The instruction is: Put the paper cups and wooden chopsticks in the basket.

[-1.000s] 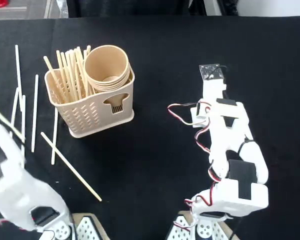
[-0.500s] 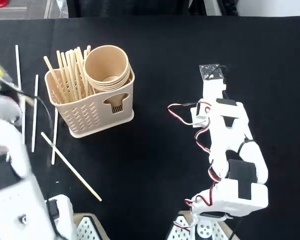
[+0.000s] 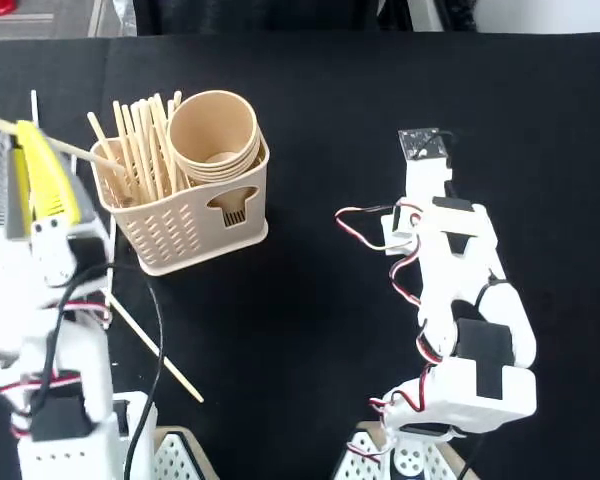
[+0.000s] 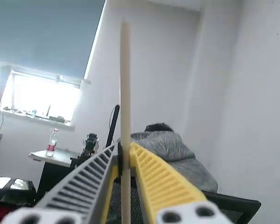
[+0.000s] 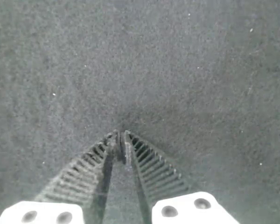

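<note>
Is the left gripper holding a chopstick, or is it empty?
Holding one: the left gripper is shut on a chopstick, which sticks out past its tips, beside the basket.

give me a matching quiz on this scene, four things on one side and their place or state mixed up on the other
1 paper cups
2 left pincer
3 right pincer
4 slanted chopstick

A shut on nothing
B lying on the table
C stacked in the basket
D shut on the held chopstick

Pairs: 1-C, 2-D, 3-A, 4-B
</note>
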Controlling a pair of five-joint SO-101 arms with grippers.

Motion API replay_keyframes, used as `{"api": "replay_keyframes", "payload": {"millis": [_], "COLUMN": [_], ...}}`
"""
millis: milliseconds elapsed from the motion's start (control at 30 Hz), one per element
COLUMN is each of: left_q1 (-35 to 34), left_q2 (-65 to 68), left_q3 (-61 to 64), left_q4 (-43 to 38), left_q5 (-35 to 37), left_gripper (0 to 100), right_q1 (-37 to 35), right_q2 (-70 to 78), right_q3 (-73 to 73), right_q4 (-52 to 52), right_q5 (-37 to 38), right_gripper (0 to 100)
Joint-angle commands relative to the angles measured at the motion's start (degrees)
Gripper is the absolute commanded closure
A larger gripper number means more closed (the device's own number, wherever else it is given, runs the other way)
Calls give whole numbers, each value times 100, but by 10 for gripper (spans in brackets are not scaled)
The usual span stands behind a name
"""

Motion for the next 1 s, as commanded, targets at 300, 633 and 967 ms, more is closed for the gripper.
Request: {"api": "replay_keyframes", "payload": {"millis": [300, 633, 967], "left_q1": [57, 57, -1701], "left_q2": [1178, 1240, 2725], "left_q3": [602, -708, -3451], "left_q4": [-1011, 1837, 5292], "left_q5": [26, 246, 273], "left_gripper": [971, 834, 826], "right_q1": [44, 44, 44], "right_q2": [-75, -75, -75], "right_q3": [-31, -31, -31], "right_q4": [-35, -35, -35], "right_q5": [53, 53, 53], "right_gripper": [985, 985, 985]}}
